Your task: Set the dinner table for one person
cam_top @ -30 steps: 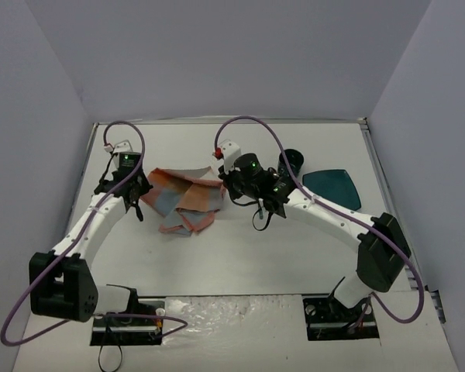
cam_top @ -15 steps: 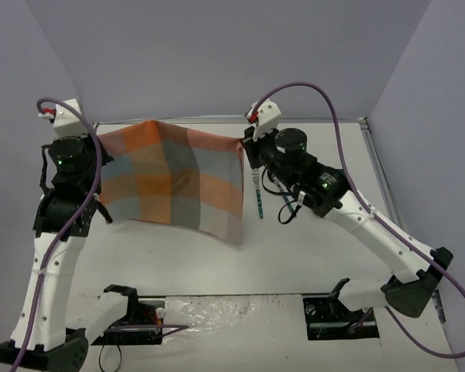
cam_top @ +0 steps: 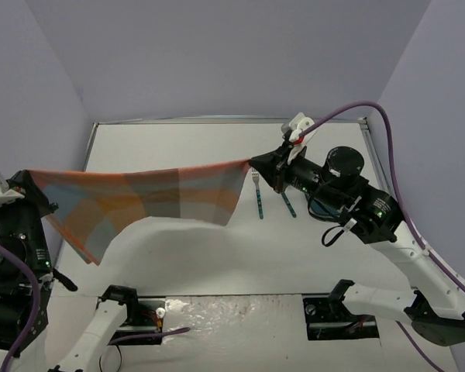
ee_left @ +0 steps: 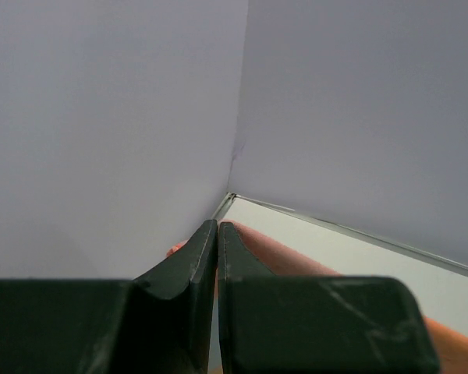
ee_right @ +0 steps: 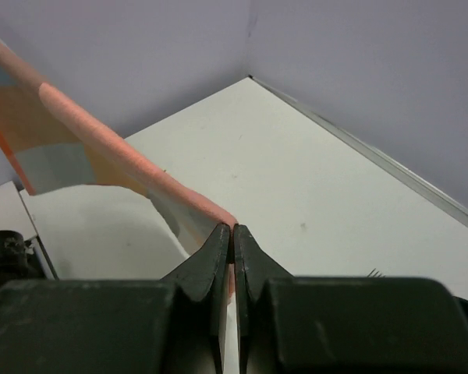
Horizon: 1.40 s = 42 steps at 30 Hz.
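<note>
The orange, grey and blue checked placemat (cam_top: 151, 198) hangs stretched in the air above the white dinner table (cam_top: 217, 260). My left gripper (cam_top: 29, 177) is shut on its left corner, high near the left wall. My right gripper (cam_top: 253, 163) is shut on its right corner. In the left wrist view the shut gripper (ee_left: 218, 227) pinches the orange cloth edge (ee_left: 296, 261). In the right wrist view the shut gripper (ee_right: 232, 231) pinches the cloth (ee_right: 101, 148), which runs off to the upper left over the table (ee_right: 296, 156).
A teal-handled fork (cam_top: 258, 195) and a second teal utensil (cam_top: 287, 204) lie on the table just below my right gripper. Fork tines (ee_right: 372, 273) show at the right of the right wrist view. Grey walls enclose the table on three sides.
Both grippers picked the crumpled placemat up by its corners, lifted it and pulled it wide; the left arm has swung far left, stretching the cloth flatter.
</note>
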{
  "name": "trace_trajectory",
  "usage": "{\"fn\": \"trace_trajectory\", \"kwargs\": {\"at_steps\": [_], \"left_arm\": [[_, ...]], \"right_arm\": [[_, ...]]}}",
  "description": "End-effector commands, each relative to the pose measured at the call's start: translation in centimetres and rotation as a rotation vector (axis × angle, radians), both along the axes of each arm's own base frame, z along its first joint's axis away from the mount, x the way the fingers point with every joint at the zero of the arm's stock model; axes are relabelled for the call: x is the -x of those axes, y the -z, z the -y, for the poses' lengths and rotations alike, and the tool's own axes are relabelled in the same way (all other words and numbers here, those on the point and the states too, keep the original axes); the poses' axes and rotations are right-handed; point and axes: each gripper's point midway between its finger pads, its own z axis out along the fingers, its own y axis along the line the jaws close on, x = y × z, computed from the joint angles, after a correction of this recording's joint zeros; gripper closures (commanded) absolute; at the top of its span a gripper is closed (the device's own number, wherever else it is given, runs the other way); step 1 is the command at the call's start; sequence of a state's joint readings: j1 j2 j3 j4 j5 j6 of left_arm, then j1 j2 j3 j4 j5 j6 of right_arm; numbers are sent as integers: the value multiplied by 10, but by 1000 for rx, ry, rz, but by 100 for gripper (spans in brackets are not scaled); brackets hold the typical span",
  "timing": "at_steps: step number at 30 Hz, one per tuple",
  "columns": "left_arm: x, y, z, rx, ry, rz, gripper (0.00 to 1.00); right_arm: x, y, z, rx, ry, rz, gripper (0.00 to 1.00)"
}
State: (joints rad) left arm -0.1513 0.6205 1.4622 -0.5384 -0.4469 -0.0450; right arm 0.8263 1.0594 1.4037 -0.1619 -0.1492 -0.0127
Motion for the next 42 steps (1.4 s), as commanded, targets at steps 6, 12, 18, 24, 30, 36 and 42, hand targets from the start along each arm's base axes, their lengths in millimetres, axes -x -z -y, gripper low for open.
{"fn": "trace_trajectory", "kwargs": {"at_steps": [6,12,18,24,30,36,42], "left_arm": [[-62,55,-13,-74,-148,-239,100],[-162,127,0,-66,-161,-401,100],[-244,254,-20,25,-253,-613,100],[-268,324,-50,95,-349,-749,100],[-275,339,-78,116,-418,-784,100],[-292,349,-89,76,-430,-812,100],[-305,347,-91,60,-425,-796,93]], "right_arm": [[-43,44,-30,2,117,-162,100],[-119,139,-47,106,282,-365,100],[-182,259,-55,255,365,-493,100],[-215,314,-66,366,361,-509,100],[-247,340,-82,403,304,-473,100],[-266,344,-75,408,310,-460,100],[-282,321,-67,405,341,-401,80]]}}
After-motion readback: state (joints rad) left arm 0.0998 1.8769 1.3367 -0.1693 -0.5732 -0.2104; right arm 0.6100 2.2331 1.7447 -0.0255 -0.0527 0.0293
